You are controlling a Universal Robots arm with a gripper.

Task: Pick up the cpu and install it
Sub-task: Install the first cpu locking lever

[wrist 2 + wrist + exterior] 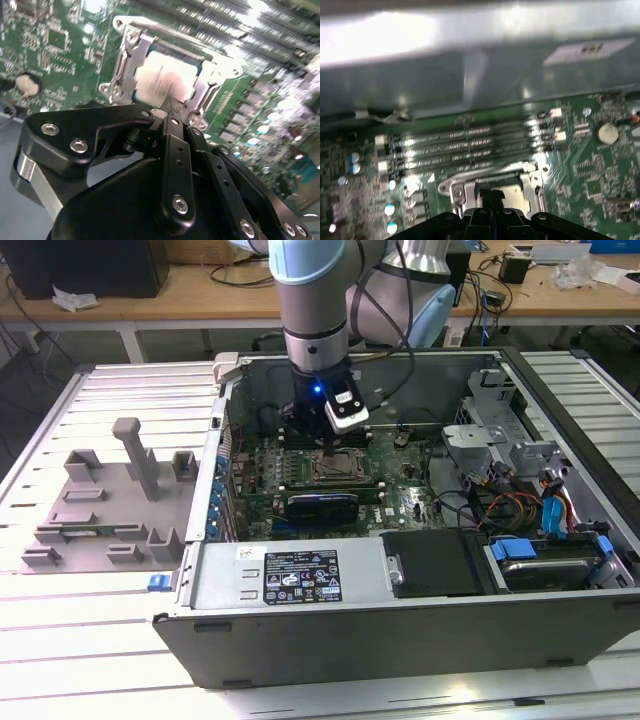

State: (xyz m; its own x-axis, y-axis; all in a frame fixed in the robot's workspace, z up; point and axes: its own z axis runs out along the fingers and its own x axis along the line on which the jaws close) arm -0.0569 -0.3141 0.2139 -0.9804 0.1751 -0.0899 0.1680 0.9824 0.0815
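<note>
Black gripper body (170,165) is sitting closest to the lens in the second wrist view, its linkage plates and screws crowding the foreground; fingers are lying drawn together into one narrow dark tip. That tip is pointing down at the edge of the socket, and it is not gripping anything.

Computer case (300,640) is lying open on the slatted table (60,640) in the exterior view, the arm (315,300) reaching straight down into it from above. Grey fixture blocks (110,500) are standing on the table at the exterior view's left, right beside the case.

Green motherboard (400,502) is lying flat inside the case, under the gripper. Memory slots (450,147) are running in parallel rows just beside the socket in the first wrist view.

Metal-framed socket (125,65) is sitting directly beneath the fingertips in both wrist views.

Cpu (162,82) is resting inside that socket frame, silvery top facing up and catching glare, the gripper tip overlapping its near edge. Whether the tip is touching it cannot be told.
</note>
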